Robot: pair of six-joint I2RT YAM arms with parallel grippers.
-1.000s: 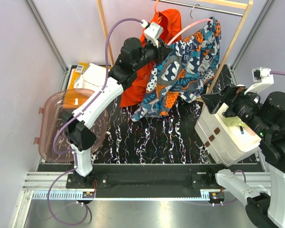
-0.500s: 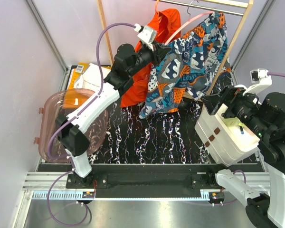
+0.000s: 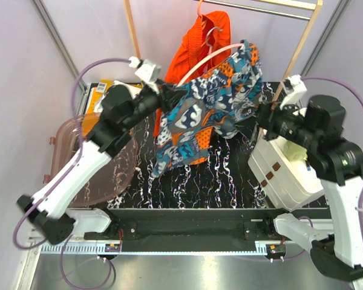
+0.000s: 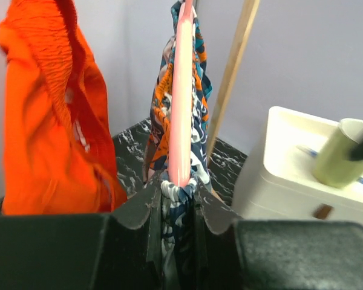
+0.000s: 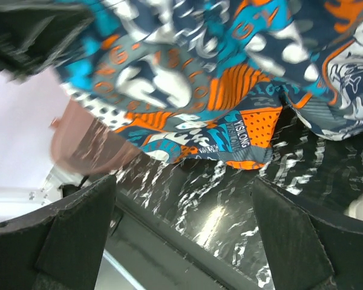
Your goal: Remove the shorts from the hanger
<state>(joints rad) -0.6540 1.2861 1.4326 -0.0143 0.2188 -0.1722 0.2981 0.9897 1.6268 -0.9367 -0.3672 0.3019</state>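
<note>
Now | left gripper (image 3: 168,93) dragged patterned shorts (image 3: 206,112) leftward | right gripper (image 3: 264,118) closer

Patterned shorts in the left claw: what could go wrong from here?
The left claw seems to pinch the pink hanger together with the patterned shorts, so pulling may drag the hanger instead of freeing cloth. The orange shorts hang close beside and could get snagged. The right claw is open, bracing nothing.

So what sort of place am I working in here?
Most likely a lab robot cell staged as a wardrobe corner: plain wall panels on metal framing, a wooden clothes rack with the orange shorts hanging, the patterned shorts on a pink hanger, and a marbled black table.
</note>
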